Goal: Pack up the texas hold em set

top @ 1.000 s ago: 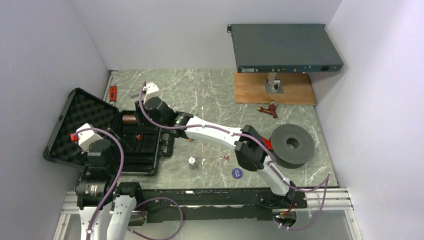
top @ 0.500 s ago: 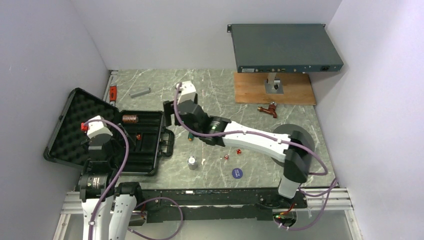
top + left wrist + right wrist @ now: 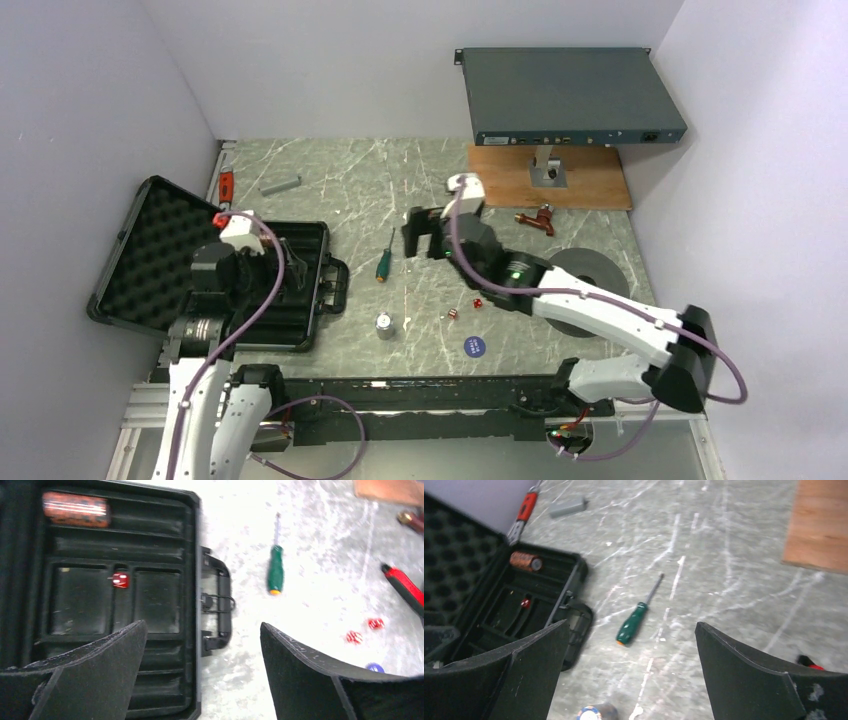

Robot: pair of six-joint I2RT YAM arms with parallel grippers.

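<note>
Right hand (image 3: 425,234) is clear of the briefcase (image 3: 150,250). A second ago it hung over the case's far edge; it now sits above the worktop (image 3: 340,180) well right of the case, beyond the green-handled screwdriver (image 3: 384,263). Its fingers are spread wide with nothing between them.

Left hand (image 3: 202,627) has shifted from over the case's foam lid to above its tray, near the handle side. It is also spread wide and empty.

The case lies open, lid folded back to the left. In the tray are one chip stack (image 3: 75,509) on its side in the far slot and one red die (image 3: 120,579) by the divider between the two square compartments.

Right of the case:
- second chip stack (image 3: 384,326), upright, just off the near corner
- two red dice (image 3: 477,302), farther right, close together
- blue button (image 3: 474,346), near them on the near side

None of these has moved. The grey disc (image 3: 595,268) lies farther right still, partly behind the right arm.
</note>
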